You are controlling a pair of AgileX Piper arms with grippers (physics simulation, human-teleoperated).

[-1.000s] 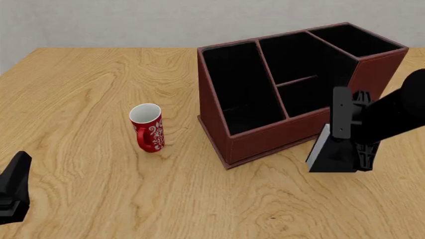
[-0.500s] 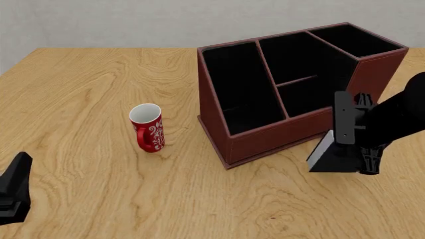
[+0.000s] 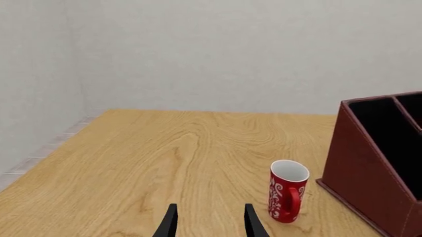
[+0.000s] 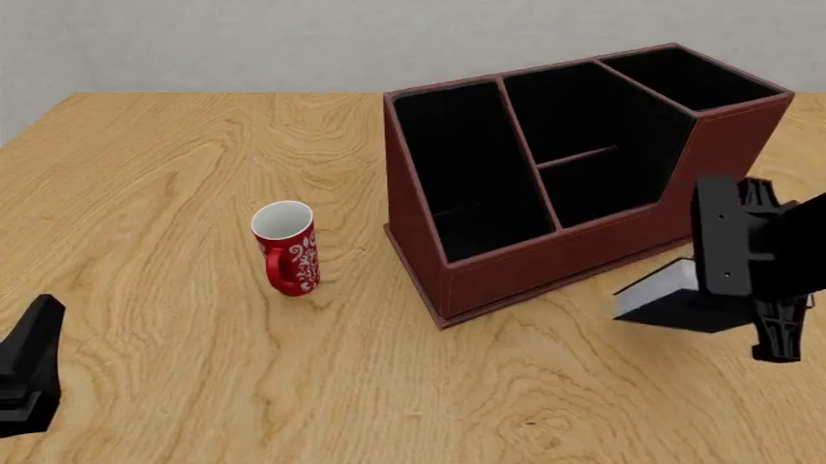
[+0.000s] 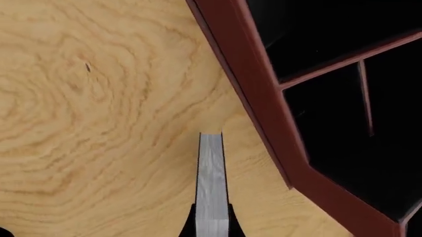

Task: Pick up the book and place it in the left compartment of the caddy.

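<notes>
Gripping the book (image 4: 661, 295) w/ pinched fingers, right gripper (image 4: 761, 290) sits nearer the table's right edge than the left compartment (image 4: 465, 174); left gripper (image 3: 209, 224) gapes.

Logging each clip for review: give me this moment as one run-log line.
right gripper: shut on small black book, tilted, off table | left gripper: open, idle | dark red-brown caddy: left compartment empty
</notes>
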